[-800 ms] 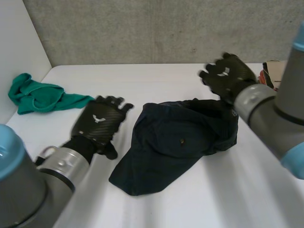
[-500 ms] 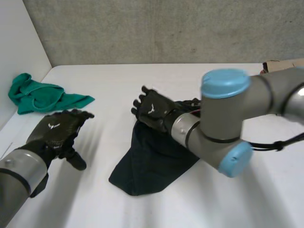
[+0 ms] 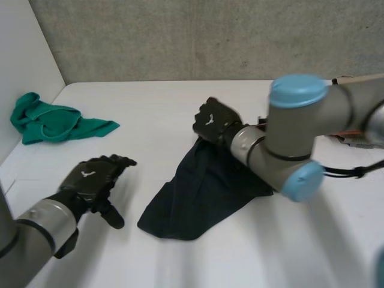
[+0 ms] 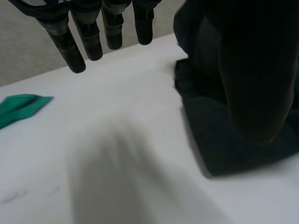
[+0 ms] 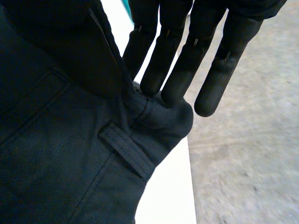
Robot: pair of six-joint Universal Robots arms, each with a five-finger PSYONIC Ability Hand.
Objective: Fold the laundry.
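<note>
The right hand pinches a bunched edge of the navy garment between its thumb and straight fingers, holding that edge raised above the white table. In the right wrist view a belt loop lies just below the pinch, so it is trousers or shorts; which of the two cannot be told. The rest of the garment hangs down to a creased heap on the table's middle, and the right arm covers its far side. The left hand hovers over bare table near the garment's low corner, apart from it, fingers spread straight and holding nothing. A crumpled green cloth lies well apart at the table's far left corner. Behind the right arm something red and brown is mostly hidden and cannot be named. The back of each hand bears a small white emblem, too small to read
</note>
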